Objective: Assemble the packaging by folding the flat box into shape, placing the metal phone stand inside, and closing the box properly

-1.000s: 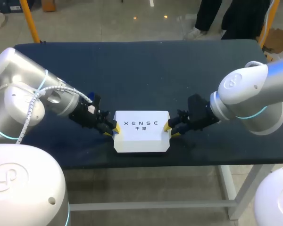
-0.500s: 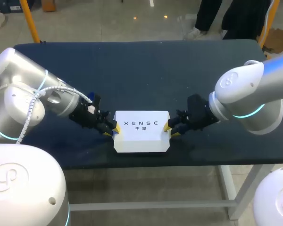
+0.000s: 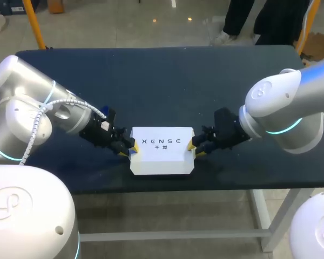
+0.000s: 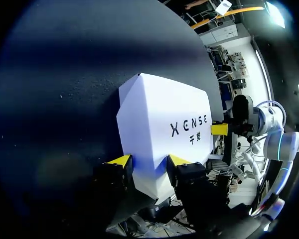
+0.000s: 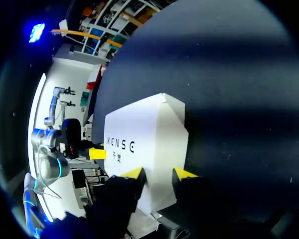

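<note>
The white box (image 3: 162, 154) stands folded and closed near the table's front edge, printed lid up. My left gripper (image 3: 132, 148) is at its left end, partly closed, that end between its yellow tips. My right gripper (image 3: 191, 147) is at the opposite end, partly closed, one tip over the lid's edge, the other outside the box. In the left wrist view the box (image 4: 159, 124) lies just ahead of the left gripper (image 4: 149, 160), with the right gripper's yellow tip (image 4: 219, 129) at its far end. The right wrist view shows the box (image 5: 144, 139) ahead of the right gripper (image 5: 158, 173). No phone stand shows.
The dark blue table (image 3: 162, 86) stretches bare behind the box and to both sides. The box sits close to the front edge (image 3: 162, 183), with both arms low over the table at its left and right.
The right arm's upper part has shifted slightly to the left. The box and both grippers' tips stay where they were.
</note>
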Robot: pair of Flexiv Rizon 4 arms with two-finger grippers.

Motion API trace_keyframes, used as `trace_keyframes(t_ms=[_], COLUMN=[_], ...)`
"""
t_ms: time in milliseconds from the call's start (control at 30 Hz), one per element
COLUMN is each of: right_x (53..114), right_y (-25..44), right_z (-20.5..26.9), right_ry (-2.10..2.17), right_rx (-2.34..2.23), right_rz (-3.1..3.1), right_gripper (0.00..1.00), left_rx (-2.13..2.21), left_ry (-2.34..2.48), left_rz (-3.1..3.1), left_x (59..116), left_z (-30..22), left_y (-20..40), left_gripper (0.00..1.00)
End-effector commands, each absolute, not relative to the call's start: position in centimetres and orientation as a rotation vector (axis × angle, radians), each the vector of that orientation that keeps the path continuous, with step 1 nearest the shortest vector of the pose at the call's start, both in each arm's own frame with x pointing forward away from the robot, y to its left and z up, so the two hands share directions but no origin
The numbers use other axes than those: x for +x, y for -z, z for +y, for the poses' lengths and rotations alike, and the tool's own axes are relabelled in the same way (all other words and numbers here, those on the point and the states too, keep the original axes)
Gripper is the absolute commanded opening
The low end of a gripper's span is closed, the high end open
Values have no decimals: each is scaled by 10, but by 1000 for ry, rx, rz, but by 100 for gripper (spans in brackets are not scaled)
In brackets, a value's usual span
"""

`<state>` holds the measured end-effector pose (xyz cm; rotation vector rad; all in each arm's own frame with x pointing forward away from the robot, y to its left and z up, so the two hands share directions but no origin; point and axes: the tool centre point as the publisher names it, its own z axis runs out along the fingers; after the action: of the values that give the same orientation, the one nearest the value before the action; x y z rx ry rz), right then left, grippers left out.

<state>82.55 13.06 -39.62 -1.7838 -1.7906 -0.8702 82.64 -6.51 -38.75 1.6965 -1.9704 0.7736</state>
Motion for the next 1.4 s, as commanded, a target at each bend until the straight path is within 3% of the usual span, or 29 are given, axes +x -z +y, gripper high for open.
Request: trace_keyframes(t_ms=[33, 433, 900, 1400], right_x=[825, 825, 827, 828], right_y=[401, 401, 400, 399], right_z=[133, 133, 131, 134], right_ry=[876, 876, 885, 892], right_rx=[-1777, -1777, -1770, -1725], right_rz=[-1788, -1788, -1782, -1776], right_gripper=[41, 40, 49, 47], left_rx=[1699, 1699, 1683, 1656], left_ry=[-768, -768, -777, -768], left_rz=[-1972, -1972, -1982, -1985], left_x=[827, 827, 830, 831], left_z=[-71, -71, -73, -76], left_y=[394, 394, 393, 392], left_gripper=[46, 50, 46, 41])
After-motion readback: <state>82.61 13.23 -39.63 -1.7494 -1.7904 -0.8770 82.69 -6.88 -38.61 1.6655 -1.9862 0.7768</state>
